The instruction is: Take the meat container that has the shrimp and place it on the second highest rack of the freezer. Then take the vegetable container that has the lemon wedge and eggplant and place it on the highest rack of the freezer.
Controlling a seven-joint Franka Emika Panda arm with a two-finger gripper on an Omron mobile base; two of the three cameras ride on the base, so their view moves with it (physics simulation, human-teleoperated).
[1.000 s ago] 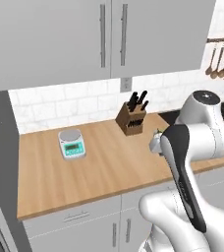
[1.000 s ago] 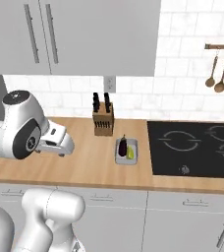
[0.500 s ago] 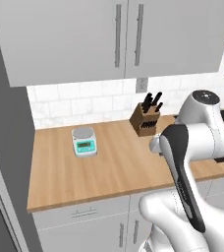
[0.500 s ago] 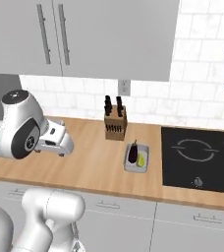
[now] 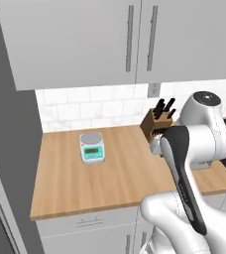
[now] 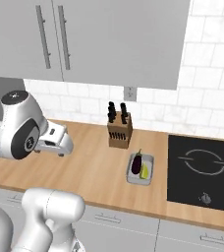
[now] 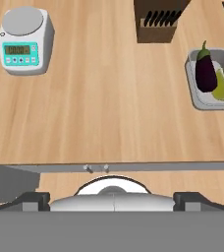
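Wooden counter runs under grey wall cabinets, tiled behind, with a black hob at its right end. Your vegetable tray sits about midway between the counter's front and back edges, just left of the hob, with the eggplant and lemon wedge lying side by side in it. It is apart from everything, so you likely have free access from above. No shrimp tray is to be seen, so you cannot judge where the first step stands.

Behind the tray, a knife block stands toward the back edge. A kitchen scale sits well apart, toward the left end.

Your gripper hangs above the counter's front edge with nothing between its tips, which stand far apart, so read it as wide open and empty.

Against a second ago, both base views have slid sideways: block, tray and hob sit further right in frame, so your base has turned left while the things stayed put.
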